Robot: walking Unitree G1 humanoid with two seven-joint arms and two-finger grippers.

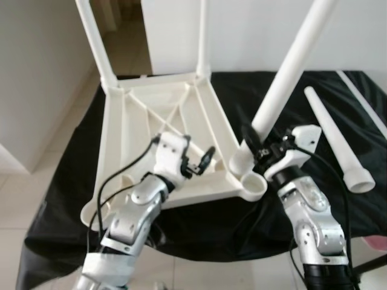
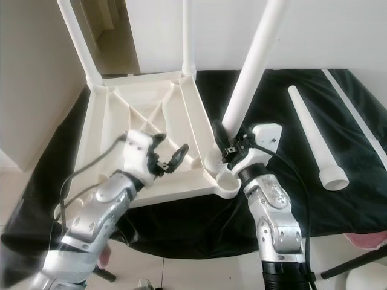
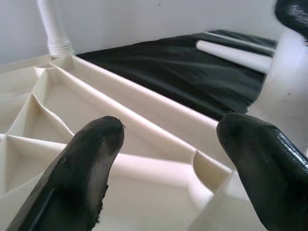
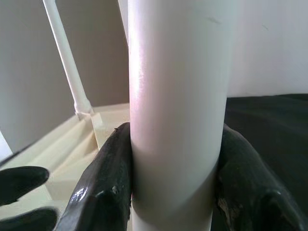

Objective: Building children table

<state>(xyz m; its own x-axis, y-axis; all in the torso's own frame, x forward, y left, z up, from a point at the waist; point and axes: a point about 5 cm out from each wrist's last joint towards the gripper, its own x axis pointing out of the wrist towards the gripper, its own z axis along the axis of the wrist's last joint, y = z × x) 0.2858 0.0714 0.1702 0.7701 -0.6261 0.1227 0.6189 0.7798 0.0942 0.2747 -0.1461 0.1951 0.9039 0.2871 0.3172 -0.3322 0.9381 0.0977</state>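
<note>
Black-draped desk (image 1: 199, 223), upturned white children's table top (image 1: 163, 121) lying on it at centre, two legs standing at its 12 o'clock corners, right claw (image 1: 257, 147) clamped around a tilted leg (image 1: 290, 66) at the 4 o'clock corner socket, loose leg (image 1: 334, 138) lying at 3 o'clock, left claw (image 1: 196, 162) spread open over the ribbed underside, gripping nothing

A black cloth (image 1: 230, 223) lies spread before me, wrinkled and hanging over the near edge. Pale tiled floor (image 1: 36, 199) shows to my left of it. A white wall (image 1: 266, 30) rises behind, with a doorway (image 1: 124, 36) opening further left onto tan flooring.
</note>
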